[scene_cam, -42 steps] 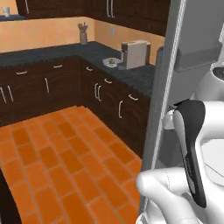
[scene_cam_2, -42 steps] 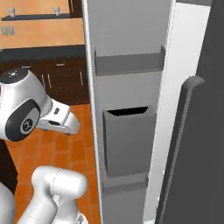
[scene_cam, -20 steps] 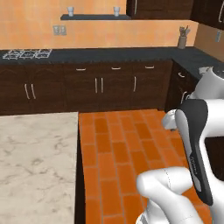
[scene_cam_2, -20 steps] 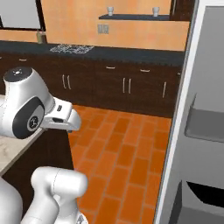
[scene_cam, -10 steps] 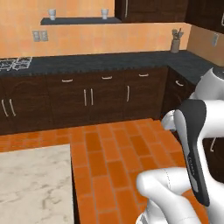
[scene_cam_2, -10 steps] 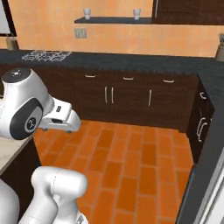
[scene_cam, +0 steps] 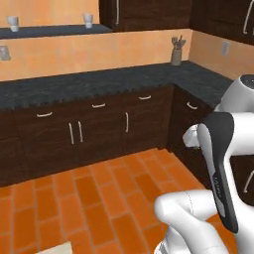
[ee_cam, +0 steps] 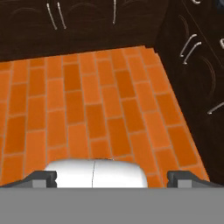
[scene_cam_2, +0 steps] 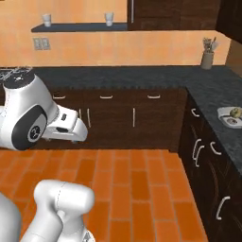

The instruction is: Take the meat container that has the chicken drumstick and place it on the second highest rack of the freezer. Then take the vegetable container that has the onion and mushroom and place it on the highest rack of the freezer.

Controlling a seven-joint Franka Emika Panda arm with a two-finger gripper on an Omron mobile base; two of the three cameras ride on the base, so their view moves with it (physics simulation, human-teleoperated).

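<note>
So the pincer (ee_cam: 112, 177) is spread wide with nothing between the tips, you can see both dark fingertips (ee_cam: 43, 178) sitting far apart at the bottom of the hand view, pointing down at the orange brick floor (ee_cam: 96, 100). The arm is folded up close to the base. Ahead is an L-shaped run of dark wood cabinets (scene_cam_2: 123, 118) with a dark speckled surface (scene_cam_2: 142, 75) on top. Over on the right stretch of that surface, in the right base view, there's a small white tray (scene_cam_2: 230, 117) with a yellowish-tan ball and a little darker lump in it, looks like the onion and mushroom (scene_cam_2: 234, 113), but it's tiny so I can't say much more. A utensil holder (scene_cam: 176, 56) stands in the corner, and two cups (scene_cam_2: 46, 19) sit on the wall shelf (scene_cam_2: 80, 27) above.
</note>
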